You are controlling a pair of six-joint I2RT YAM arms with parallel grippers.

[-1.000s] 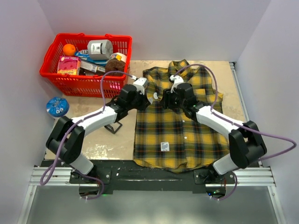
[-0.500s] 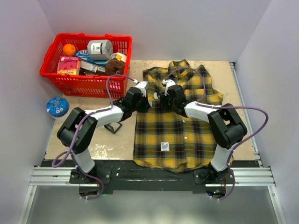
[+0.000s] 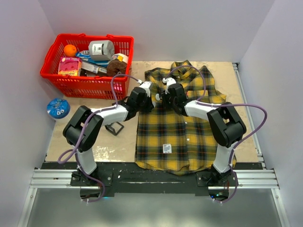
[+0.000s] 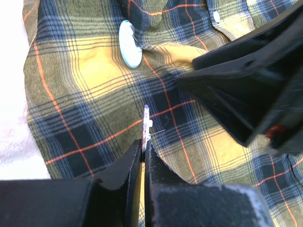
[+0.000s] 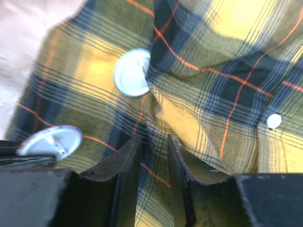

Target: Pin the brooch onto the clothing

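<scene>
Shirt point(image 3: 184, 127) lies flat, front up, on the right half of the worktop point(image 3: 120, 149), collar toward the far edge and hem at the near edge. The work point is its far-left part, just below the collar and close to the shirt's own right border. Your left gripper point(image 4: 143, 144) has its jaws pressed together on a thin white disc with a centre fitting, which I take to be the brooch point(image 4: 146, 124). It's held edge-on just over the plaid, presumably to keep the back side free to meet the cloth. Your right gripper point(image 5: 152, 142) faces it from the other side. Its jaws show a narrow gap and straddle a raised fold, likely to bunch the fabric for pinning. I can't tell whether the pads already bite the cloth. A second white disc point(image 5: 130, 73) lies on the shirt beyond the fold, one rim tucked under it. It may be the mating half, but the view is too poor to say. Room is tight: both gripper heads are just beside each other, so any sideways move risks contact. Bare worktop starts just left of the shirt border. The red basket point(image 3: 85, 85) sits at the far-left corner, near your left wrist. A black bracket point(image 3: 115, 128) lies beside the left forearm, so keep clear when you retreat.
</scene>
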